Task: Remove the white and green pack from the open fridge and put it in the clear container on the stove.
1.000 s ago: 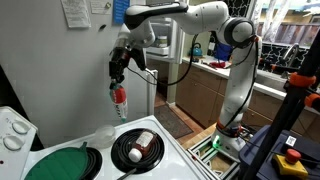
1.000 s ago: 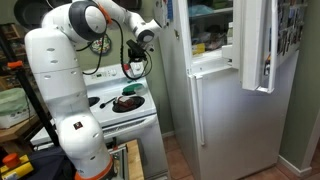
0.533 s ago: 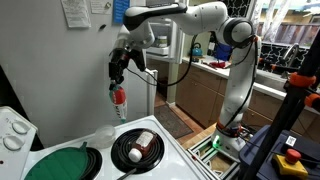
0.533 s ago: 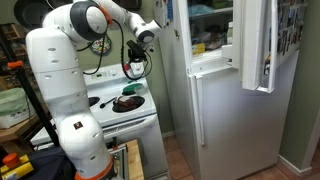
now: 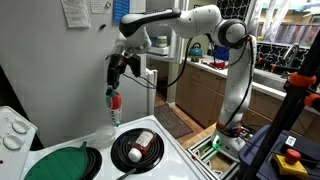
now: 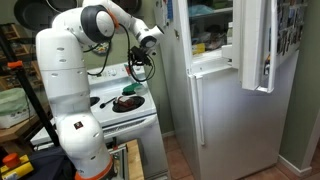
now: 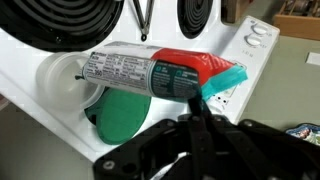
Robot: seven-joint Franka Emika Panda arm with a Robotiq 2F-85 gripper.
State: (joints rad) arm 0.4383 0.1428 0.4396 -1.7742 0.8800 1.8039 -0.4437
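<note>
So the gripper point(image 5: 114, 88) is clamped tight on one end of the white and green pack point(image 5: 113, 106), which dangles straight down in mid-air, out of the fridge point(image 6: 215, 110) and right beside its big white side panel. It's up over the back of the stove point(image 5: 172, 152), not touching anything. From the wrist view the pack cuts across in front of the clear container point(image 7: 62, 80) and a green lid point(image 7: 125, 115), with the container sitting on the cooktop underneath. A black coil burner point(image 5: 137, 148) sits just beside that spot, and the fridge door hangs open.
</note>
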